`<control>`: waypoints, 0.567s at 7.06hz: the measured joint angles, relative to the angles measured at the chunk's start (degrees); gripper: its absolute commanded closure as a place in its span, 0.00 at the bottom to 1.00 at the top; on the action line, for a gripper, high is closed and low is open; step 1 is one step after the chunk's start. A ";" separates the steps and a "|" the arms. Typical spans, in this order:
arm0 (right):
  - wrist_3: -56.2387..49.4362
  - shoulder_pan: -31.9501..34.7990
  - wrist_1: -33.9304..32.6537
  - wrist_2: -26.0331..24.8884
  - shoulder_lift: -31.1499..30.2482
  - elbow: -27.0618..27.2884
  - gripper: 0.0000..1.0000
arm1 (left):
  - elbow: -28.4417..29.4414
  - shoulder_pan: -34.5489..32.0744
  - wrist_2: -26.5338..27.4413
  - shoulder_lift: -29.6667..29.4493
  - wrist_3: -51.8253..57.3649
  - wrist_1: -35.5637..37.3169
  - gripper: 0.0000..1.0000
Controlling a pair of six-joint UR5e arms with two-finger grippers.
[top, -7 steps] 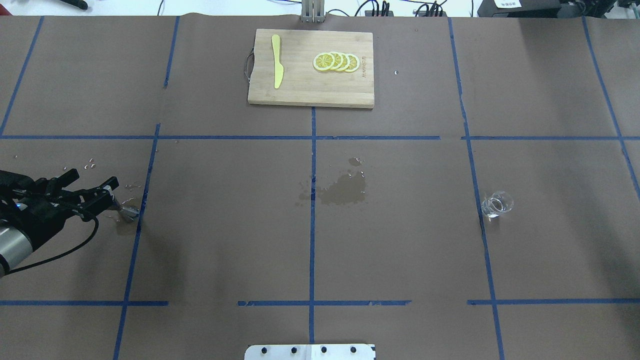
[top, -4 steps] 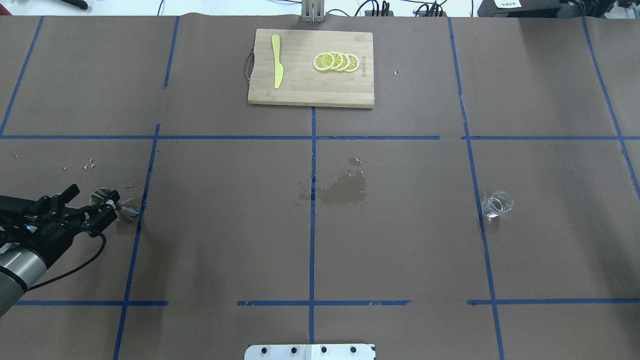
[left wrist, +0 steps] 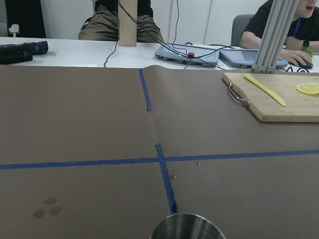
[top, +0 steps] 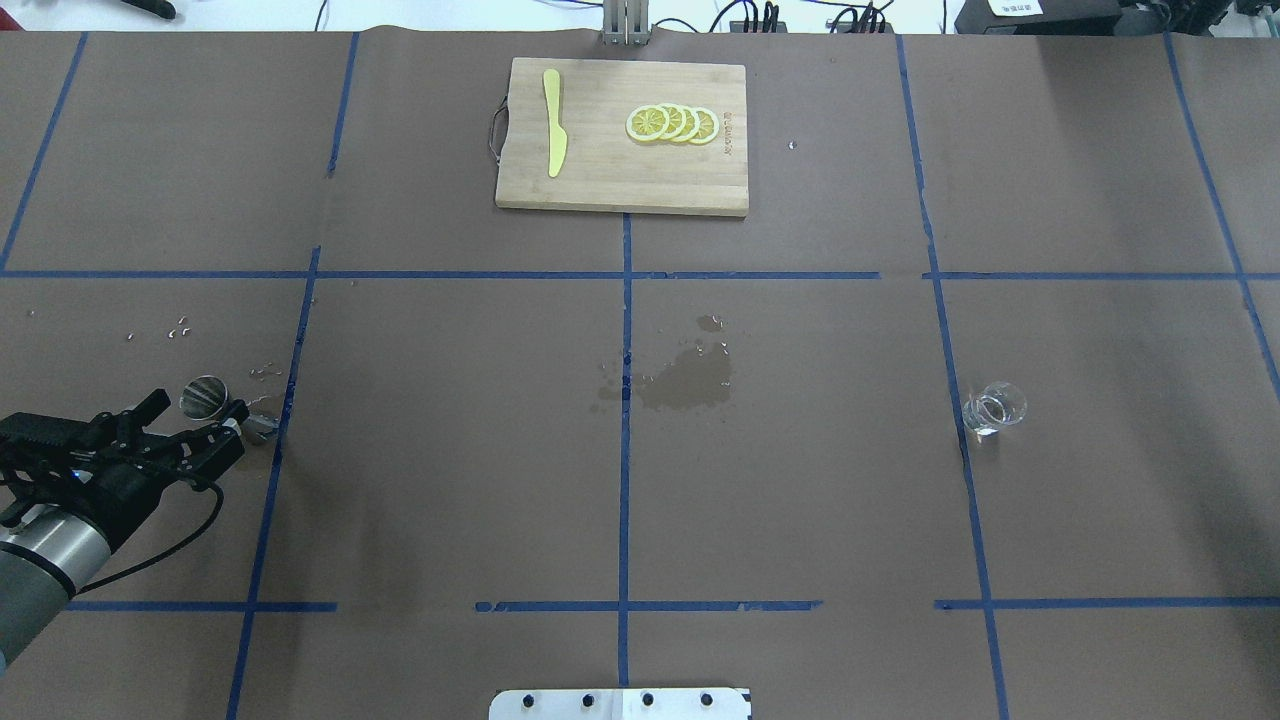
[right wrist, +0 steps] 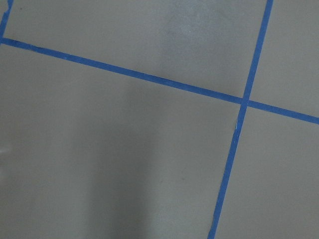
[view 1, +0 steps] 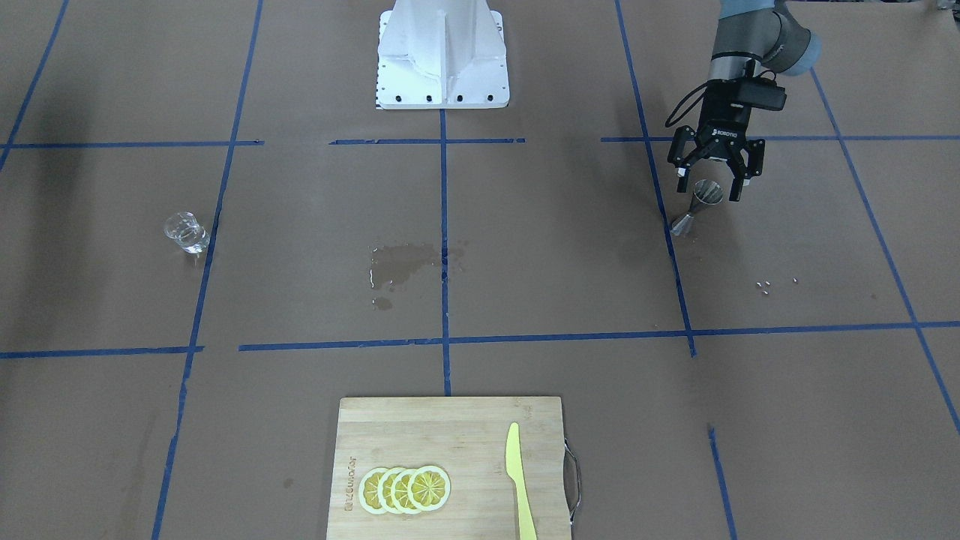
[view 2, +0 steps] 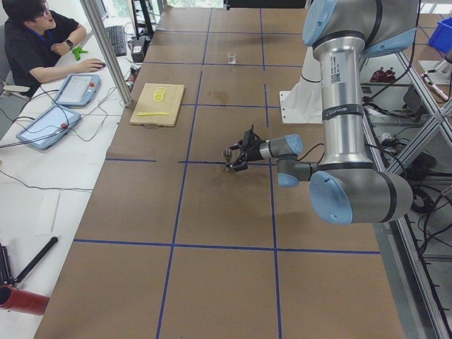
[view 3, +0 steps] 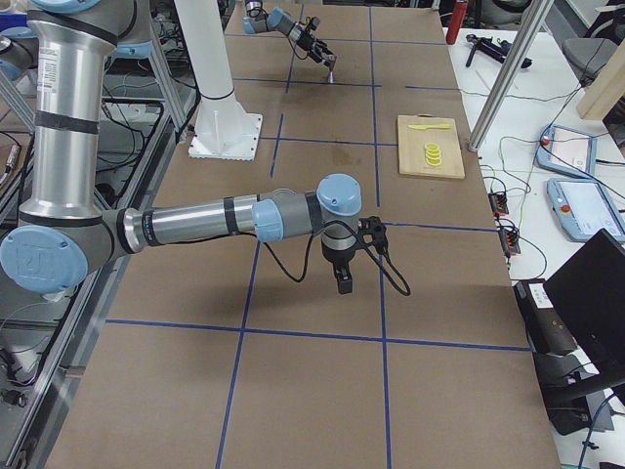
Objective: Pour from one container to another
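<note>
Standing upright in the front-facing view's upper right, long axis vertical, mouth up, the jigger (view 1: 696,207) has the left gripper (view 1: 711,184) at its upper cone, fingers spread, not clamped. Judged light, rigid, slick steel: grip the narrow waist. Right gripper (view 3: 344,281): open and empty. Glass cup (view 1: 186,232) stands far left.

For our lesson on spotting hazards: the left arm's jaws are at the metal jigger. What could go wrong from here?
1. The left gripper stands open around the jigger, which is narrow-waisted; an off-centre close could tip it.
2. The glass cup sits far off, beyond a wet patch; carrying or pouring may spill more.
</note>
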 measured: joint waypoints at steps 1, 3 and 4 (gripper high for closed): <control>0.00 0.00 0.00 0.00 0.00 0.00 0.00 | 1.20 0.33 0.34 -0.64 -0.28 0.00 0.00; 0.00 0.00 0.00 0.00 0.00 -0.01 0.00 | 2.79 0.68 0.53 -1.66 -0.38 -0.06 0.08; 0.00 0.00 0.00 0.00 0.00 0.00 0.00 | 3.81 0.78 0.92 -2.39 -0.41 -0.08 0.34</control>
